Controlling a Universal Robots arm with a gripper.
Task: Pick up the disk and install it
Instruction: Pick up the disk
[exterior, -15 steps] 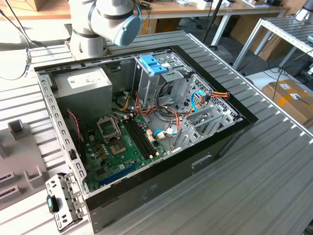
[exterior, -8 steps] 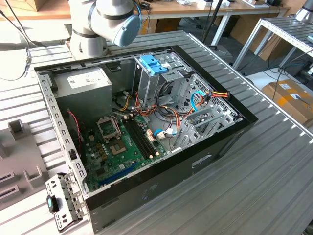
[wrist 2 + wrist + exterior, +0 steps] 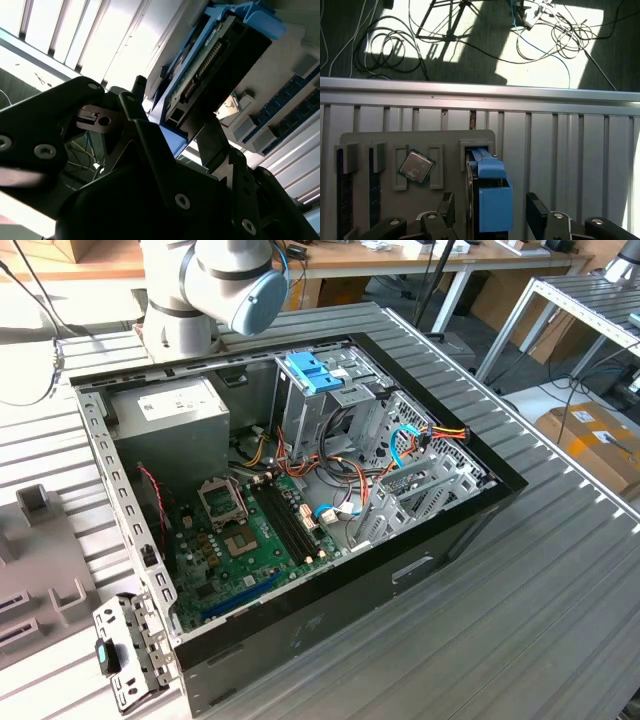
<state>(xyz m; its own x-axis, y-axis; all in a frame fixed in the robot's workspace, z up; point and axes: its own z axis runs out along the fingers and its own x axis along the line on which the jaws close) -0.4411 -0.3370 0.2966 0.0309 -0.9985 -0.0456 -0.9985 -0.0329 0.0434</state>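
Pickup is judged not yet done: disk (image 3: 492,210) is seen upright in the holder (image 3: 380,140) slot, straddled by the spread gripper (image 3: 491,201), not yet pinched, so a centred, square squeeze is called for.

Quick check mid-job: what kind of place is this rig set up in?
Probably a robotics lab or workshop: an open computer case lies on a slatted metal table, wooden workbenches stand behind it, and loose cables trail across the floor in the first wrist view.
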